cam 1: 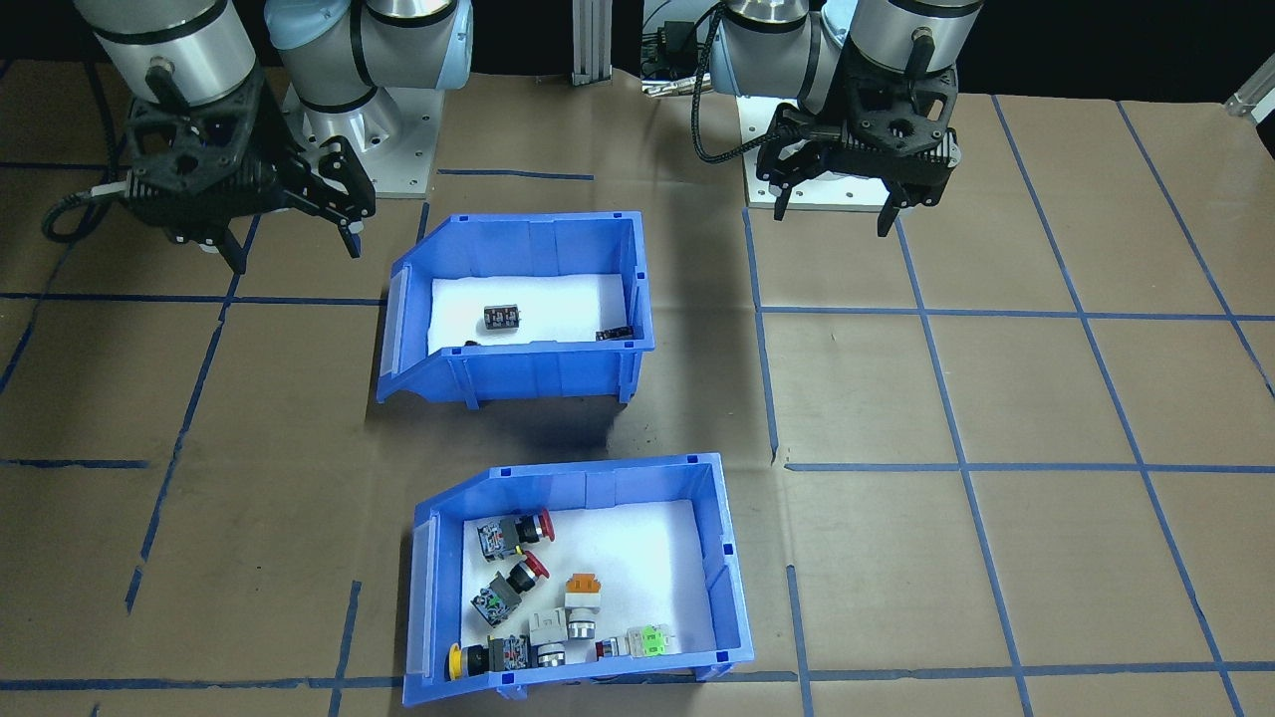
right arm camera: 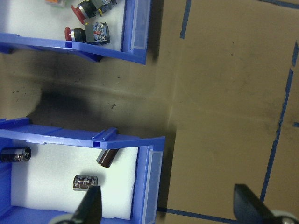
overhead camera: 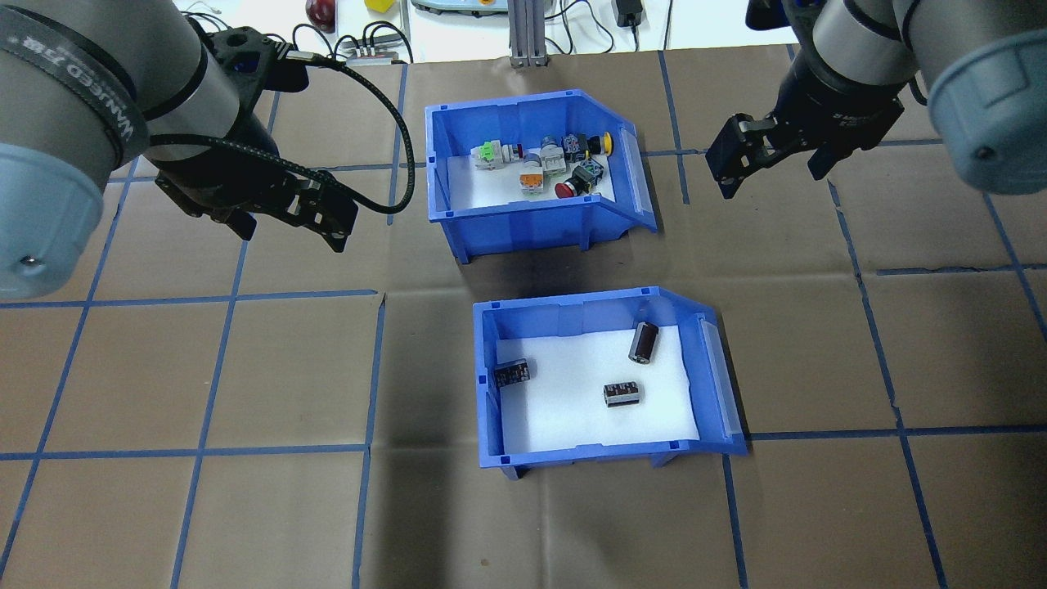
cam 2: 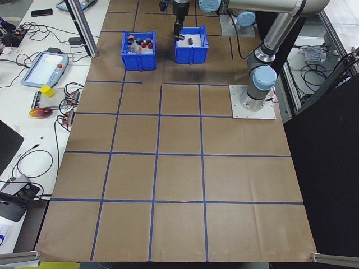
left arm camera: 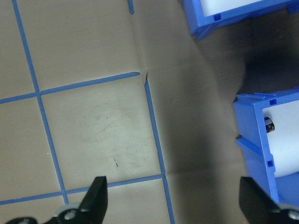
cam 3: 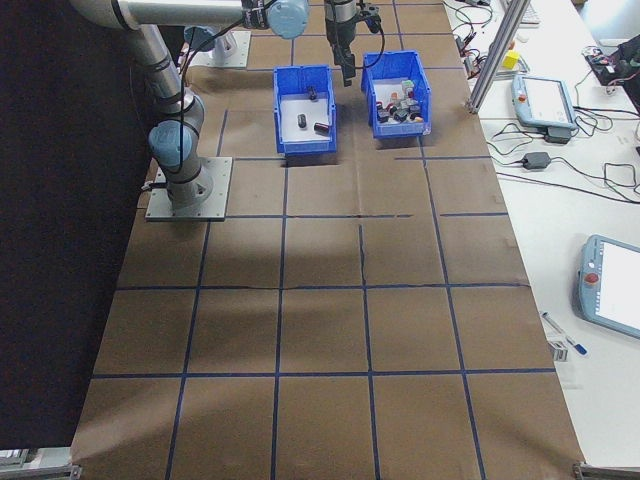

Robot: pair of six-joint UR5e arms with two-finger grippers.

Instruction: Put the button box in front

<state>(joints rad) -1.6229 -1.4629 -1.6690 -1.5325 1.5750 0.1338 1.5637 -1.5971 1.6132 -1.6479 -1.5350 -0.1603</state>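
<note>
Left tool (overhead camera: 331,214): black two-finger unit, fingers spread, holding nothing, hovering over the brown paper-covered desk (overhead camera: 245,368) with its blue tape grid, off to the robot's left of both bins and touching neither. Right tool (overhead camera: 757,168): black two-finger unit, fingers likewise spread and empty, hovering over the desk to the robot's right of the far bin. Button box (overhead camera: 536,164): blue plastic bin with white foam liner, holding assorted red, yellow, orange and green push-button switches (cam 1: 528,588); it stands upright on the desk in the far row from the robot, between the two tools. Second blue plastic bin with white foam liner (overhead camera: 601,380): holds three black cylindrical capacitors (overhead camera: 622,394); it stands nearer the robot, just beside the button box with a strip of bare desk between them.
</note>
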